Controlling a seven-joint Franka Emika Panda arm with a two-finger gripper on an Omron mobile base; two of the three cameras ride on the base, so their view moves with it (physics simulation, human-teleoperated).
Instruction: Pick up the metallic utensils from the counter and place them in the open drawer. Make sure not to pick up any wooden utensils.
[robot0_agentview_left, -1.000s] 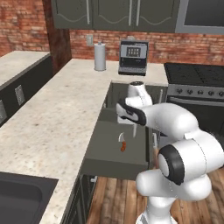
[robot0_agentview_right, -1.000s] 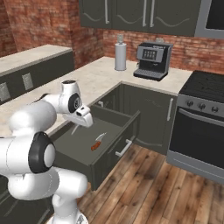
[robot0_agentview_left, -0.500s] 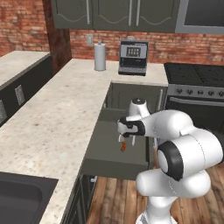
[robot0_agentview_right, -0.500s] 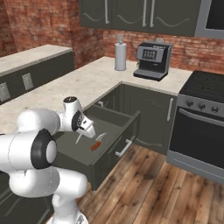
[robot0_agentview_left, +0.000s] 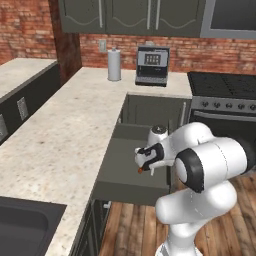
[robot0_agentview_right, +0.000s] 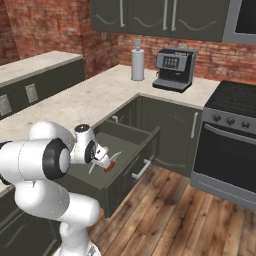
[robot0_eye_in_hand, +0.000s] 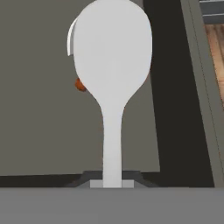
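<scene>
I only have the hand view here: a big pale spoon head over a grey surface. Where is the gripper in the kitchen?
Observer: In the left base view the gripper hangs over the open drawer.
Operator: Is the drawer empty?
Observer: No. The right base view shows an orange-brown thing on the drawer floor, just under the hand.
Operator: Is the metal spoon gripped?
Observer: The gripper is shut on the metallic utensil, whose handle runs down between the fingertips.

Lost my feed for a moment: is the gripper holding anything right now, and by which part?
Yes. The gripper holds a metallic utensil by the end of its slim handle, round head pointing away over the open drawer.
</scene>
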